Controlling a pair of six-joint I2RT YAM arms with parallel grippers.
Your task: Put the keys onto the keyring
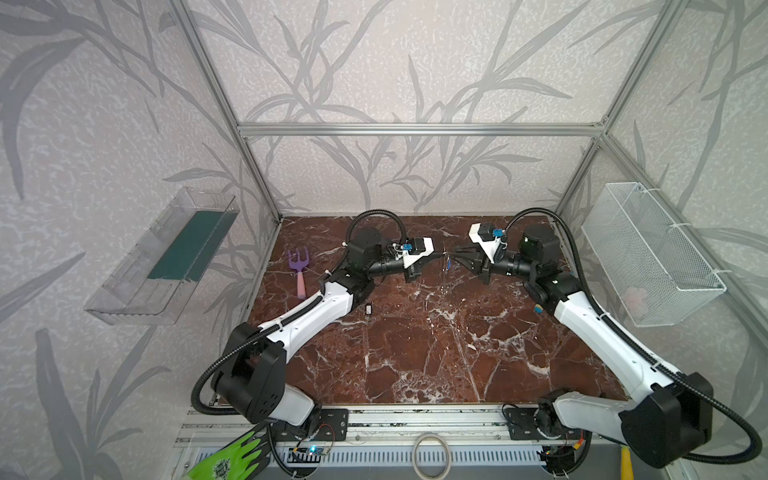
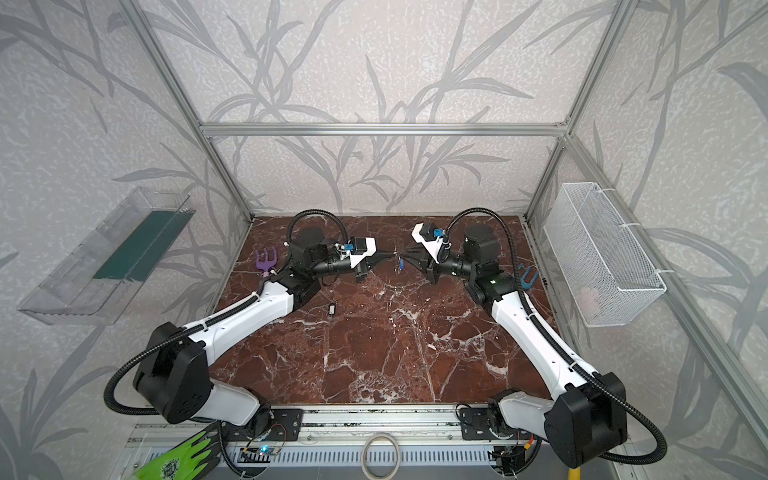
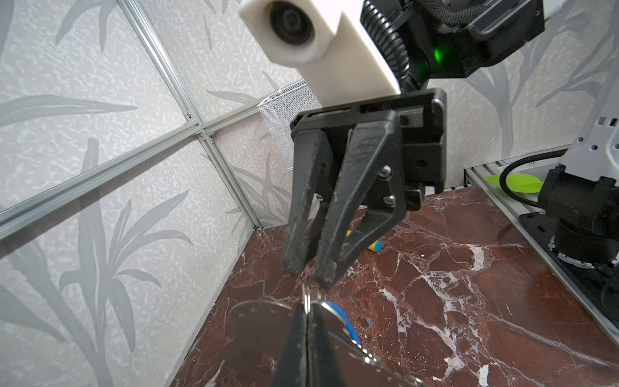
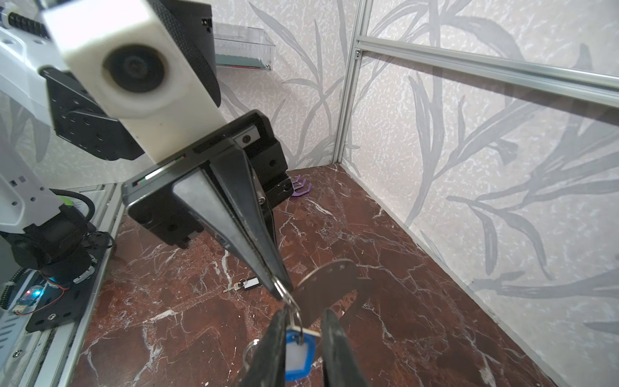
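One green glove (image 1: 232, 455), cut off at front. Beyond, black-and-white key (image 1: 368, 308) on table (image 1: 415, 353). Midair: left gripper (image 4: 279, 291) clenched on keyring (image 4: 325, 288) loop, right gripper (image 3: 310, 274) parted astride blue-tag key (image 4: 298, 355). Blurred pale lump (image 1: 636, 298) in wire basket (image 1: 665, 232); green sheet (image 1: 187, 245) in clear tray (image 1: 124, 291).

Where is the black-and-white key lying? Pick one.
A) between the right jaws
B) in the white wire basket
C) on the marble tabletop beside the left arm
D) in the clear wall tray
C: the black-and-white key lies flat on the marble tabletop, just beside the left arm, with nothing holding it.
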